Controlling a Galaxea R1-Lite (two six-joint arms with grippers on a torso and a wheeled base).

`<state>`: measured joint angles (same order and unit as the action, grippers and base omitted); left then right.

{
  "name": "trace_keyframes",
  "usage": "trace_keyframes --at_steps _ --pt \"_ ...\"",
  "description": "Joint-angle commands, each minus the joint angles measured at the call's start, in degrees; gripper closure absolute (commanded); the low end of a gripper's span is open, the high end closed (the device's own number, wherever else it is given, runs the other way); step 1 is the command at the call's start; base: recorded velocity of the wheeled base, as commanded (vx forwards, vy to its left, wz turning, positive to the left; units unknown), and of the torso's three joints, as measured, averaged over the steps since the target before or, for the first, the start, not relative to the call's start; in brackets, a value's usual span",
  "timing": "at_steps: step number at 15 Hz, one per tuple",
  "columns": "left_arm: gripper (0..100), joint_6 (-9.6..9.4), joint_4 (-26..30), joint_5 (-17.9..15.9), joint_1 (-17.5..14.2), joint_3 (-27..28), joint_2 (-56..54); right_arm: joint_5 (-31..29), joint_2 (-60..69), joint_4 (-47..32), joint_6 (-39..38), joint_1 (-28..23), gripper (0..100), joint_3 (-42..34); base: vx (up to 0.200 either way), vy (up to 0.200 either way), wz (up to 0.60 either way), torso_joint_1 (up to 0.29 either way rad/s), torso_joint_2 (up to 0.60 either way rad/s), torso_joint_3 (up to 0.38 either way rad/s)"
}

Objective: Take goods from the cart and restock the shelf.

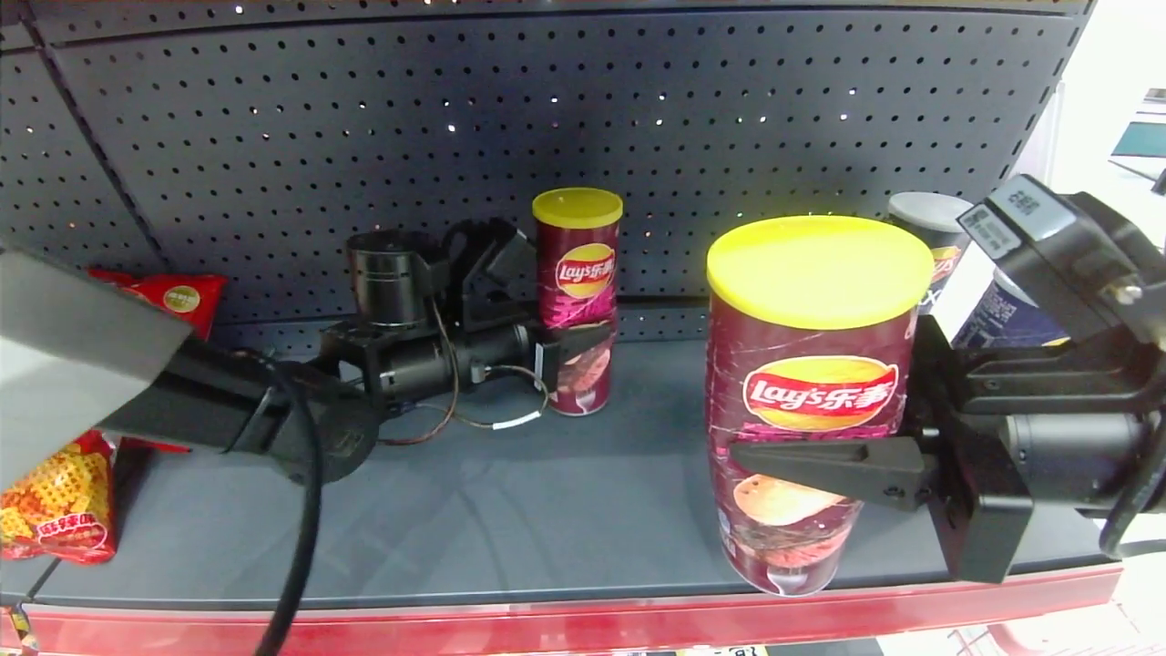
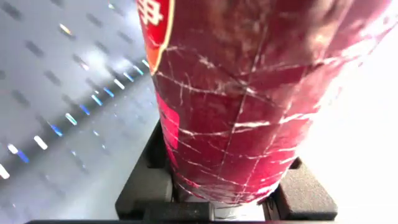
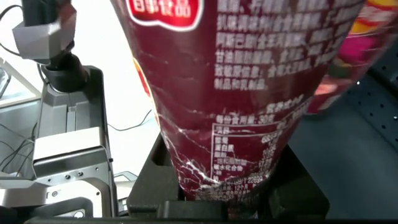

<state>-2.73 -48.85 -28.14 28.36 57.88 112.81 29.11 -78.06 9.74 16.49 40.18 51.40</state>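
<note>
Placing appears the step in hand: two snack bags (image 1: 56, 510) lie at the shelf's (image 1: 510, 519) left end, the left gripper's (image 1: 579, 351) jaws pinch one yellow-lidded can (image 1: 576, 264) upright at the back, and the right gripper's (image 1: 820, 410) jaws pinch a second can (image 1: 811, 273) near the front edge, each likely needing release and clean withdrawal.

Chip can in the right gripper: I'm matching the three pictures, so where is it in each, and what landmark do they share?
Head view: the chip can, right foreground, clamped in the right gripper.
Right wrist view: the chip can stands in the centre, rising between the jaws.
Left wrist view: that one is the other can, in the left gripper.
Shared landmark: the perforated back panel.
</note>
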Motion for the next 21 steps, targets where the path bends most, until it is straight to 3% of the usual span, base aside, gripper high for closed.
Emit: trace_keyframes --at_steps 1,3,8,11,14,17,21 --pt "100 0.01 0.2 0.0 3.6 -12.7 -13.5 0.0 -0.3 0.0 0.0 -0.3 100 0.1 0.0 0.0 0.0 0.0 0.0 0.0" --pt "100 -0.08 0.2 0.0 4.3 -20.1 -18.8 -0.1 -0.5 0.0 0.0 -0.4 100 0.5 0.0 0.0 0.0 0.0 0.0 0.0" --pt "100 -0.08 2.2 1.6 5.7 -28.5 -24.6 -0.3 -0.3 0.0 0.0 -0.4 100 0.7 0.0 0.0 0.0 0.0 0.0 0.0" --pt "100 -0.08 2.4 1.9 5.5 -28.9 -23.0 -0.3 -0.2 0.0 0.0 -0.4 100 0.8 0.0 0.0 0.0 0.0 0.0 0.0" --pt "100 -0.08 2.4 2.3 4.9 -25.3 -19.6 -0.3 -0.1 0.0 0.0 -0.3 100 0.7 0.0 0.0 0.0 0.0 0.0 0.0" --pt "100 -0.43 2.3 2.6 2.4 -22.7 -15.6 -0.2 0.0 0.0 0.0 -0.4 100 1.3 0.0 0.0 0.0 0.0 0.0 0.0" --pt "100 -0.52 2.3 2.6 2.0 -24.8 -15.5 -0.1 -0.1 0.0 0.0 -0.5 100 1.2 0.0 0.0 0.0 0.0 0.0 0.0"
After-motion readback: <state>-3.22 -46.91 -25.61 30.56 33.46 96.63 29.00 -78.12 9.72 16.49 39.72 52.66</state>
